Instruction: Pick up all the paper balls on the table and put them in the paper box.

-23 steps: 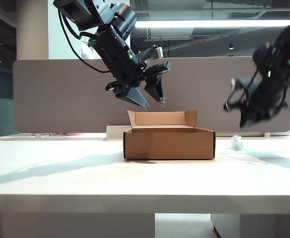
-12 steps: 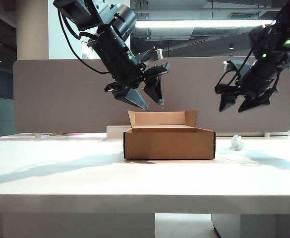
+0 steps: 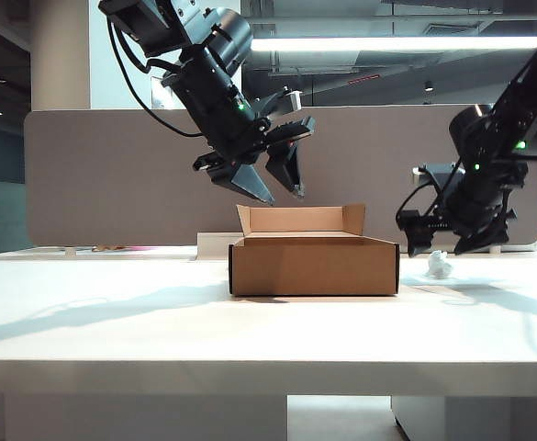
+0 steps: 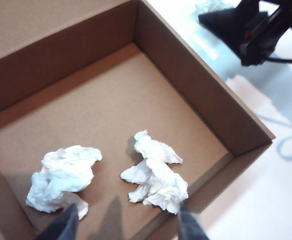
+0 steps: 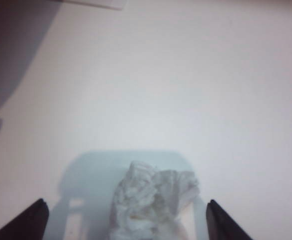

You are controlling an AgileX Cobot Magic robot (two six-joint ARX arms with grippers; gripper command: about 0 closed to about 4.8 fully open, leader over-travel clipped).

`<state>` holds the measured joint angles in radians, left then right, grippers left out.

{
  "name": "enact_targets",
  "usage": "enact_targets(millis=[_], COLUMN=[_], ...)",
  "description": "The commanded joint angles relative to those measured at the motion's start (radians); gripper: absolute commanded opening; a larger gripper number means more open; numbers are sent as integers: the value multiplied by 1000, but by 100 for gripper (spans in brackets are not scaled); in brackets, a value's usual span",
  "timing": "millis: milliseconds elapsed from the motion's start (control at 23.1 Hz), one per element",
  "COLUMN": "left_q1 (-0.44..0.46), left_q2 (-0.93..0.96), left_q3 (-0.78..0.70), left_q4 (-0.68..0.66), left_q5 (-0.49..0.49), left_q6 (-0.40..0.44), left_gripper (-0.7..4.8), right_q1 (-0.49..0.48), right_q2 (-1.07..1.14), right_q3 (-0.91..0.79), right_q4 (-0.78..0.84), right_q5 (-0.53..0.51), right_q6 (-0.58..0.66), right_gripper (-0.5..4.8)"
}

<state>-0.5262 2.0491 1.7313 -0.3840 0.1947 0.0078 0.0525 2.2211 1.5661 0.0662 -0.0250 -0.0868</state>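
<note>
My right hand wide, straddling last paper ball on counter; left hand parted, empty, over paper box.

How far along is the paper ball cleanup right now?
Two paper balls already lie in the paper box, under the open, empty left gripper. The right gripper, open, straddles the last ball on the table; grasping and dropping it remain.

Three paper balls (two inside, one on the table), one paper box, two grippers.
</note>
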Motion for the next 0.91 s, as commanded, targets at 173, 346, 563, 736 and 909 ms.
enact_targets(millis=[173, 346, 563, 736, 909], left_q1=[-1, -1, -1, -1, -1], left_q2=[-9, -9, -9, -9, -9], left_q3=[3, 3, 3, 3, 3], left_q4=[4, 3, 0, -5, -27], left_q5=[0, 0, 0, -27, -79], left_q6=[19, 19, 19, 20, 19], left_gripper=[247, 247, 247, 247, 247], right_q1=[2, 2, 3, 3, 4], right_q2=[28, 29, 29, 19, -36], right_q3=[2, 2, 2, 2, 2], right_q4=[55, 100, 104, 121, 112], right_q5=[8, 8, -1, -8, -45], right_q6=[8, 8, 8, 8, 8], right_gripper=[239, 155, 29, -1, -1])
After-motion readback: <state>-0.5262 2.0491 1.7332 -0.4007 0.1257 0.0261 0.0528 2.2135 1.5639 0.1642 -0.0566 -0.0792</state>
